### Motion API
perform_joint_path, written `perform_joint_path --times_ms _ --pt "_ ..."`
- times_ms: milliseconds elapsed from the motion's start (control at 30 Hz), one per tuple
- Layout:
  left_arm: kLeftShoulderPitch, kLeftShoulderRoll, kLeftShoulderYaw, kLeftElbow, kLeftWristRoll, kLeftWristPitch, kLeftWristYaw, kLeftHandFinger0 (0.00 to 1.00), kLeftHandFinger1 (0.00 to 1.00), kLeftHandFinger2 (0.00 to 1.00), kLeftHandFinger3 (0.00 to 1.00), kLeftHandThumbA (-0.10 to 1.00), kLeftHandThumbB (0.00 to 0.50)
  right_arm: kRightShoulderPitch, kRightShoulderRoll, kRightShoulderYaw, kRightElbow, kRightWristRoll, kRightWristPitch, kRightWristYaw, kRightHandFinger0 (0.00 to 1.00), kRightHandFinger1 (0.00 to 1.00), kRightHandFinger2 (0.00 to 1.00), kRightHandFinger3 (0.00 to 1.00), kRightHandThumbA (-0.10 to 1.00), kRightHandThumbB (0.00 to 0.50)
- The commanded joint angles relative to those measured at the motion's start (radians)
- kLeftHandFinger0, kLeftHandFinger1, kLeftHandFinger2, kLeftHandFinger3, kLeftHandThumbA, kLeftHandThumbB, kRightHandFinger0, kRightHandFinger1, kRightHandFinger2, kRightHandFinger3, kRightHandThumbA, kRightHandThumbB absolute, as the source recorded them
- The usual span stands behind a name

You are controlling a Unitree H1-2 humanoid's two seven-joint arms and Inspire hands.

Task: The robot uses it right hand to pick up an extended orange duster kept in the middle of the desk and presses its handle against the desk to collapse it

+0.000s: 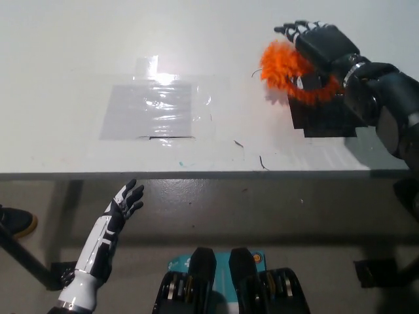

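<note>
The orange duster (283, 70) shows as a fluffy orange bunch at the desk's right side, curling under my black right hand (317, 49). That hand is open over the duster and hides its handle. The duster sits just above a dark patch (324, 118) on the desk. My white left hand (124, 204) hangs below the desk's front edge at the lower left, fingers spread, holding nothing.
A sheet of clear plastic taped down (154, 108) lies left of the desk's middle. The white desk (65, 52) ends at a front edge (196, 175) with grey floor below. A shoe (16, 221) shows at the far left.
</note>
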Motion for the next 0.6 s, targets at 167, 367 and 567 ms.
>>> perform_joint_path --times_ms 167,367,567 --pt "-0.009 0.001 0.006 -0.033 -0.01 -0.038 -0.004 1.0 1.0 1.0 1.0 1.0 0.093 -0.252 -0.074 -0.253 -0.112 0.284 0.231 0.812 1.0 1.0 1.0 1.0 0.73 0.5" --pt "0.009 0.006 0.004 -0.035 -0.004 -0.049 -0.007 1.0 1.0 1.0 1.0 1.0 0.064 -0.228 -0.159 -0.337 -0.496 0.438 0.331 0.934 1.0 1.0 1.0 1.0 0.74 0.477" --pt "0.01 0.0 0.005 -0.03 -0.013 -0.047 -0.005 1.0 1.0 1.0 1.0 1.0 0.098 -0.222 -0.313 -0.474 -0.971 0.57 0.456 0.898 1.0 1.0 1.0 1.0 0.91 0.404"
